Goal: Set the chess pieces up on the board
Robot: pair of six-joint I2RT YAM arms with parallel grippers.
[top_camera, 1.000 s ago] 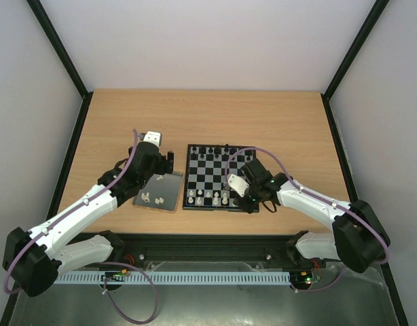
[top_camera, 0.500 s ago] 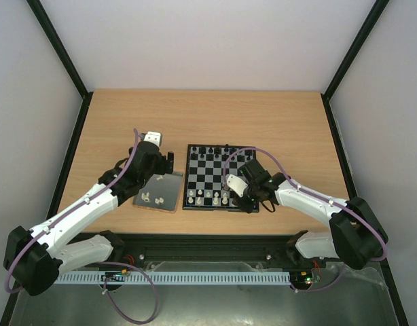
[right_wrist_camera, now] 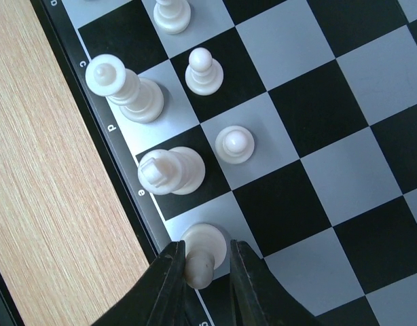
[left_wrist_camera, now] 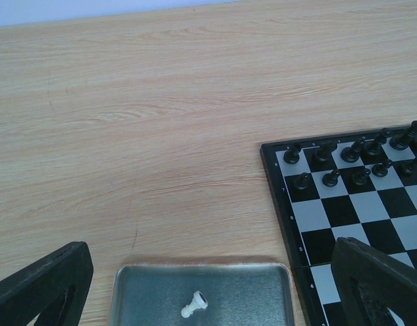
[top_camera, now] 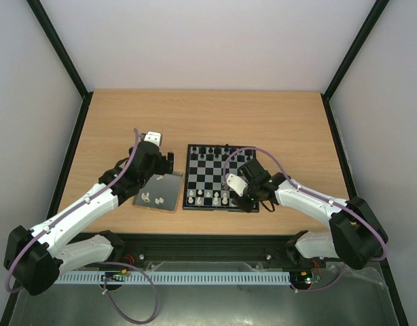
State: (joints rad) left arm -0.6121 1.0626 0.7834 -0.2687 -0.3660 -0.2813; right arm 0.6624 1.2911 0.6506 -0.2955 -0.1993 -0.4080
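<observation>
The board lies mid-table, black pieces along its far rows and several white chess pieces on its near rows. In the right wrist view my right gripper straddles a white piece that stands upright on a light edge square of the board. Its left finger touches the piece's head and a thin gap shows at the right finger, so the jaws are slightly open. My left gripper hangs wide open over the far end of the tray. A white piece lies on its side in the tray.
Four white pieces lie in the tray's near end. Beside my right gripper stand a tall piece, another tall one and two pawns. Black pieces line the board's far rows. Black frame posts border the table.
The right gripper's jaws have parted a little around the white piece, and the right arm has shifted slightly left. The left arm has stayed still.
</observation>
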